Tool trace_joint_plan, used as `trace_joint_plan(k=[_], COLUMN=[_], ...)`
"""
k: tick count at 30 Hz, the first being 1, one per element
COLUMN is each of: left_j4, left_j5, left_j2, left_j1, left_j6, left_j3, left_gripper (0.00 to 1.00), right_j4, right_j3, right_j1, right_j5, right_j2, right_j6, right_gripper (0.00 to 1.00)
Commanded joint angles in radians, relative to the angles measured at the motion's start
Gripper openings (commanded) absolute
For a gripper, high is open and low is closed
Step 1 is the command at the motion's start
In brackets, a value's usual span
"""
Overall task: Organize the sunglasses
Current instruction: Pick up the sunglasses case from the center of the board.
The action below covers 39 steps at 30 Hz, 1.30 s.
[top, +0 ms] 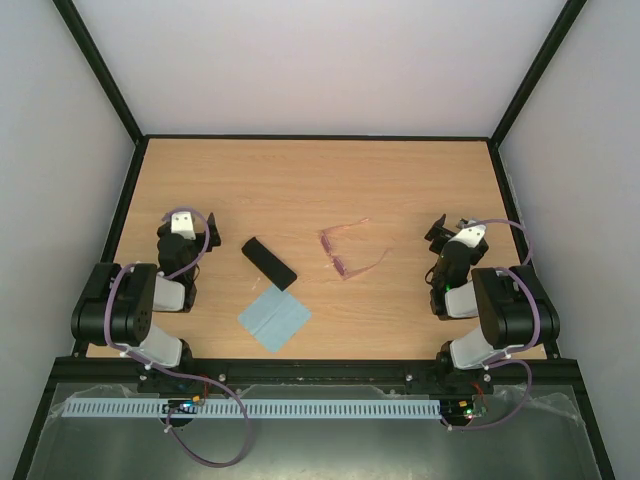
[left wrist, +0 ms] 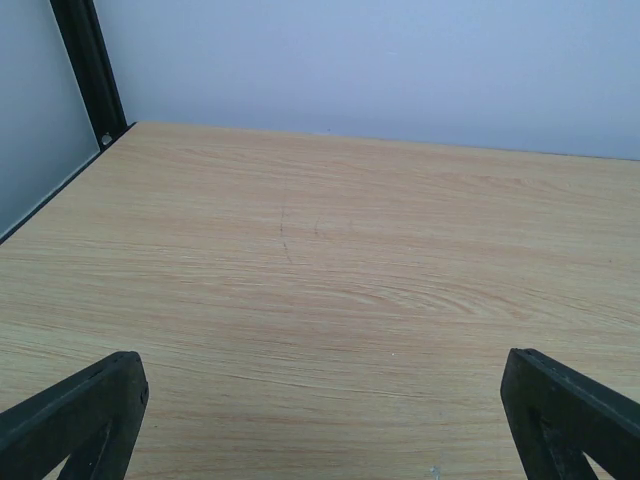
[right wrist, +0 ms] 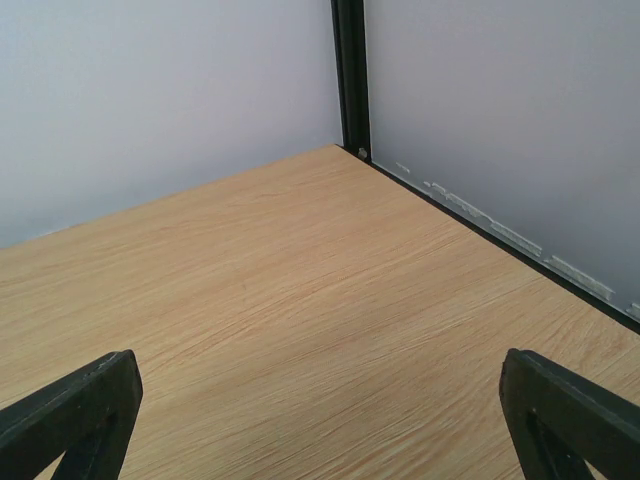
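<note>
Pink sunglasses [top: 345, 252] barely show overhead; left tool [left wrist: 320, 390] and right tool [right wrist: 320, 390] gape wide, empty

Pink sunglasses [top: 333, 253] lie near the black case [top: 269, 262].

Top view, mid-frame on the bench [top: 320, 180], slightly right of centre: sunglasses [top: 345, 252]. Left of them and apart: case [top: 269, 262], lying diagonally from upper left to lower right. Just below the case's lower end: cloth [top: 274, 320], flat on the bench, nearest the bottom edge. Far left, level with the case: left gripper [top: 188, 216]. Far right, level with the sunglasses: right gripper [top: 445, 228]. Well apart from all three things.
</note>
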Motion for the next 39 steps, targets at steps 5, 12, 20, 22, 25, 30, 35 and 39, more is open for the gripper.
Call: trace_joint_plan(k=[5, 12, 20, 22, 25, 30, 35, 39], left_j4=[0.055, 0.050, -0.228, -0.373, -0.532, -0.823, -1.147, -1.273], left_j5=[0.026, 0.032, 0.010, 0.009, 0.032, 0.003, 0.047, 0.258], left_j2=[-0.016, -0.010, -0.260, -0.357, -0.487, -0.645, -0.710, -0.716], left_j1=[-0.003, -0.004, -0.033, -0.036, -0.050, -0.057, -0.057, -0.054], left_j6=[0.024, 0.028, 0.024, -0.023, -0.084, -0.323, -0.553, -0.529], left_j3=[0.001, 0.007, 0.055, 0.098, 0.142, 0.255, 0.434, 0.499], left_gripper=[0.99, 0.99, 1.00, 0.99, 0.99, 1.00, 1.00, 0.99], right_j4=[0.048, 0.047, 0.068, 0.033, -0.346, -0.970, -1.097, -1.221], right_j3=[0.015, 0.015, -0.002, -0.017, 0.106, 0.424, 0.548, 0.655], right_j1=[0.002, 0.002, 0.011, 0.028, 0.105, 0.142, 0.147, 0.148], right_j5=[0.019, 0.018, -0.058, -0.021, 0.121, 0.047, -0.393, -0.653], right_j2=[0.001, 0.002, -0.023, -0.097, -0.252, -0.313, -0.379, -0.336], right_j6=[-0.009, -0.009, -0.058, -0.067, 0.009, 0.167, 0.217, 0.261], right_gripper=[0.99, 0.99, 0.99, 0.99, 0.99, 0.99, 0.99, 0.99])
